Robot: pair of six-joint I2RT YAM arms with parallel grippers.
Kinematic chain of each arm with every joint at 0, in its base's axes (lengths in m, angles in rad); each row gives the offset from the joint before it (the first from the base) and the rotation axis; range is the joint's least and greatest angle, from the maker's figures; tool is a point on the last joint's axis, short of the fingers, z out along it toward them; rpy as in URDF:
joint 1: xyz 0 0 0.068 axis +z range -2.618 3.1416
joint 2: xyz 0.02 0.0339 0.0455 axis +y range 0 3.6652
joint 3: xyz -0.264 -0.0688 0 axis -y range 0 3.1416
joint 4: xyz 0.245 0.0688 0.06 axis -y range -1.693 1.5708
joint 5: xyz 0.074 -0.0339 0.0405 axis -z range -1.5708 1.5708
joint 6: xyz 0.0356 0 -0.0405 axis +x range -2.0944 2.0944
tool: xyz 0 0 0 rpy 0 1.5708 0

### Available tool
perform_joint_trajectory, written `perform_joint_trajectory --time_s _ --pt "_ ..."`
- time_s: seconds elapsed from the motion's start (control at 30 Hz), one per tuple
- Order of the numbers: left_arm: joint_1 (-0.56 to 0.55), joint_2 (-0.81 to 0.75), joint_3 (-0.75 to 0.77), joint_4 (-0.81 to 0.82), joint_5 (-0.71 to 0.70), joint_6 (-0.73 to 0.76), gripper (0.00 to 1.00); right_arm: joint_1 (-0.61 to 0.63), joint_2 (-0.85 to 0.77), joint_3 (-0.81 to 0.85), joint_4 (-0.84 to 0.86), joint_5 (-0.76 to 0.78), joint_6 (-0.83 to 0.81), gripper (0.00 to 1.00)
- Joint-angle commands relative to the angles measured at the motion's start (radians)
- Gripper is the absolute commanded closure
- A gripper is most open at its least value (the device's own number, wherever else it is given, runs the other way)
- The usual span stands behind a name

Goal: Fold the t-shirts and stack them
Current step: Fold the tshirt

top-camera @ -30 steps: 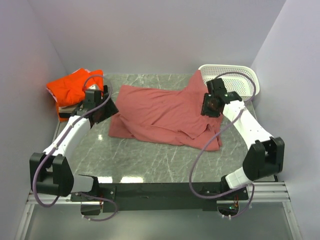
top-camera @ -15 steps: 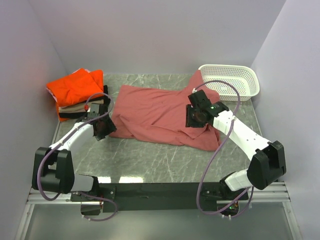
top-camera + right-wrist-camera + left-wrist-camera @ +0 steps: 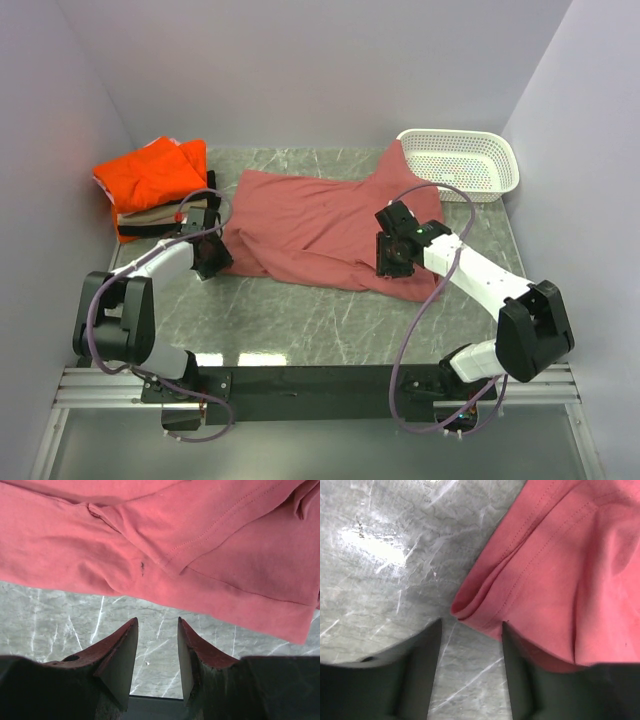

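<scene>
Soft dusty-red short-sleeved cloth t-shirt [image 3: 320, 225] spread out in the middle of the grey marble table [image 3: 300, 320], bumpy with folds, one sleeve reaching up at the far right. Near left corner rolled over into a little fold. Small dark mark [image 3: 142, 568] on the cloth close to the near right hem.

At the far left corner of the table, a pile of folded t-shirts: bright orange folded t-shirt [image 3: 150, 175] on top, beige folded t-shirt [image 3: 150, 214] under it, black folded t-shirt [image 3: 130, 233] at the bottom.

Left gripper [image 3: 471, 630] down low at the rolled corner, jaws open, one dark finger over the cloth edge, the other over bare table, nothing pinched.

Right gripper [image 3: 156, 630] hovering above the near right hem, jaws open too, bare table in the gap, hem just past the tips, nothing held.

White plastic basket with little holes [image 3: 460, 160] at the far right corner, just beside the sleeve. Pale walls [image 3: 300, 70] on three sides.
</scene>
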Motion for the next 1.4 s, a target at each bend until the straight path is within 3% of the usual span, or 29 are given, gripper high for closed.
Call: perform_joint_trajectory --time_s 0.0,0.27,0.3,0.7,0.93,1.37 --pt "-0.006 0.010 0.002 0.031 0.006 0.003 0.51 0.010 -0.045 -0.004 0.039 0.024 0.014 0.55" --pt "-0.009 0.021 -0.001 0.026 -0.006 0.004 0.90 0.010 -0.032 -0.016 0.047 0.032 0.008 0.55" --pt "-0.007 0.021 0.004 0.021 -0.007 0.006 0.99 0.010 -0.027 -0.019 0.051 0.034 0.007 0.55" --pt "-0.015 -0.015 0.025 -0.025 -0.053 0.004 0.99 0.010 -0.004 -0.056 0.067 0.038 0.010 0.55" --pt "-0.029 -0.061 0.071 -0.086 -0.168 -0.009 1.00 0.010 -0.015 -0.079 0.064 0.061 0.007 0.55" --pt "-0.035 -0.071 0.099 -0.144 -0.227 -0.015 0.99 0.001 0.097 -0.145 0.120 0.080 0.042 0.55"
